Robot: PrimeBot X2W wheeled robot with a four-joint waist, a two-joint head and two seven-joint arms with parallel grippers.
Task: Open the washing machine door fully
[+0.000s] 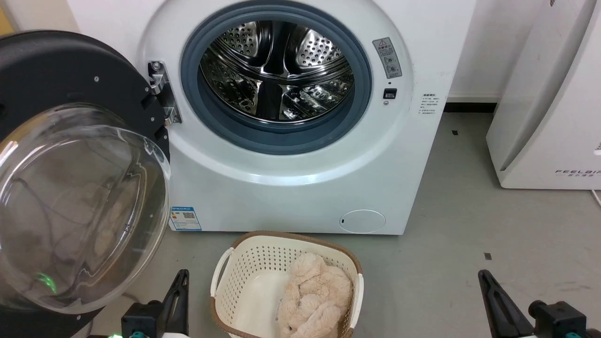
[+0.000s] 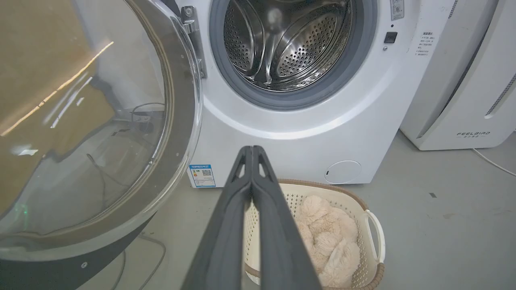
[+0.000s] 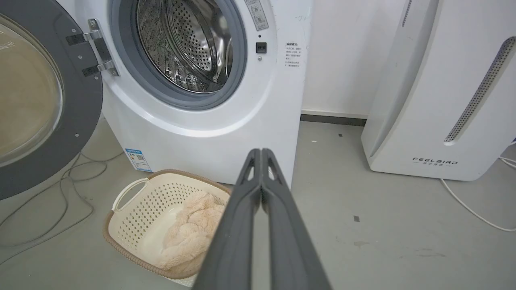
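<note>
The white washing machine [image 1: 300,188] faces me with its steel drum [image 1: 277,70] exposed. Its round black door [image 1: 61,75] with the clear glass bowl [image 1: 80,206] hangs swung out on the left hinge [image 1: 162,91], wide open toward me. The door [image 2: 100,133] also fills the left of the left wrist view, and its dark rim [image 3: 76,108] shows in the right wrist view. My left gripper [image 2: 251,151] is shut and empty, low in front of the machine, right of the door. My right gripper [image 3: 261,153] is shut too, holding nothing, over the floor to the right.
A cream laundry basket [image 1: 235,263] with a fluffy beige cloth [image 1: 314,295] sits on the grey floor just before the machine, between my grippers. A white appliance marked FEELBIRD [image 1: 549,103] stands at the right. Cables [image 3: 60,189] lie on the floor under the door.
</note>
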